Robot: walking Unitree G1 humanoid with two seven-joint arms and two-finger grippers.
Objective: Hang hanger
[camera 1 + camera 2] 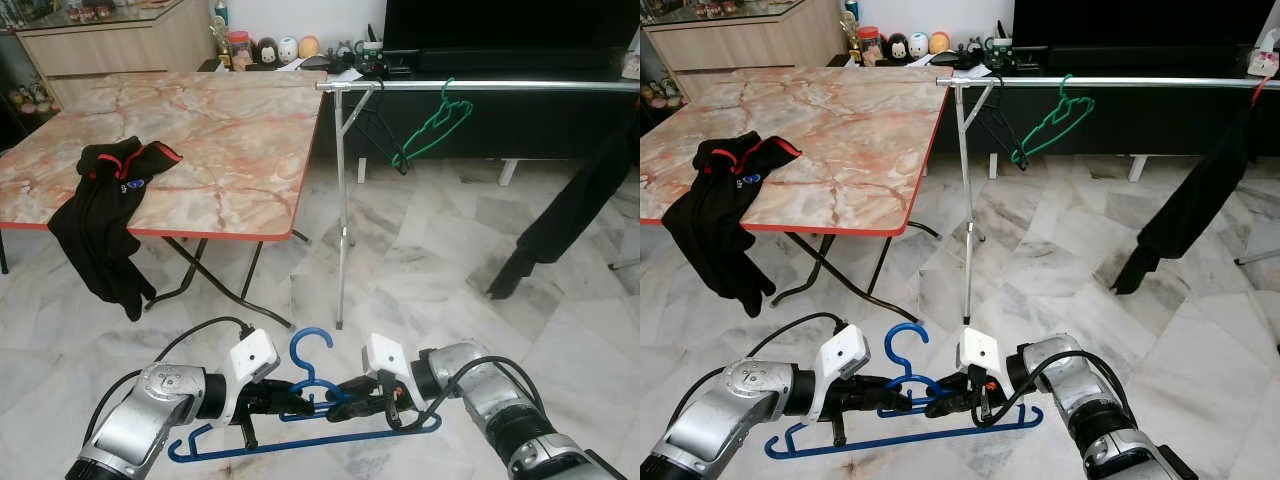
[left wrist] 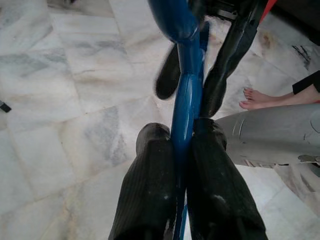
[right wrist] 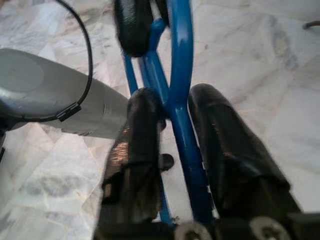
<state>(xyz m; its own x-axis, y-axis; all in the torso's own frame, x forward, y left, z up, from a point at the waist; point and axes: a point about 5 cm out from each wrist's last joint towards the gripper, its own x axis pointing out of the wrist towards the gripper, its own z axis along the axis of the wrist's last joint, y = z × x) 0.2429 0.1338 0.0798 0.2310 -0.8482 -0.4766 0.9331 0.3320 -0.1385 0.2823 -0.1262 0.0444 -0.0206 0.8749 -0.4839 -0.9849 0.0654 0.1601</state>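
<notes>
Marble floor tiles [image 1: 420, 270] spread beneath a steel clothes rail [image 1: 480, 87], the fixed mark in this living room. Left of the rail, a black garment [image 1: 105, 215] droops over the edge of a marble-patterned tabletop [image 1: 200, 130]; on the rail itself hang a black hanger [image 1: 372, 125] and a green hanger [image 1: 432, 128], with dark clothing [image 1: 575, 210] further right. Low in front of the rail, well short of it, the robot carries a blue hanger [image 1: 310, 400] between both arms. Its left hand [image 1: 290, 398] pinches the frame tightly, and its right hand [image 1: 350, 392] stands open around it, beside the neck. The hanger's long bar runs crosswise, roughly parallel to the rail, its hook pointing up towards it.
</notes>
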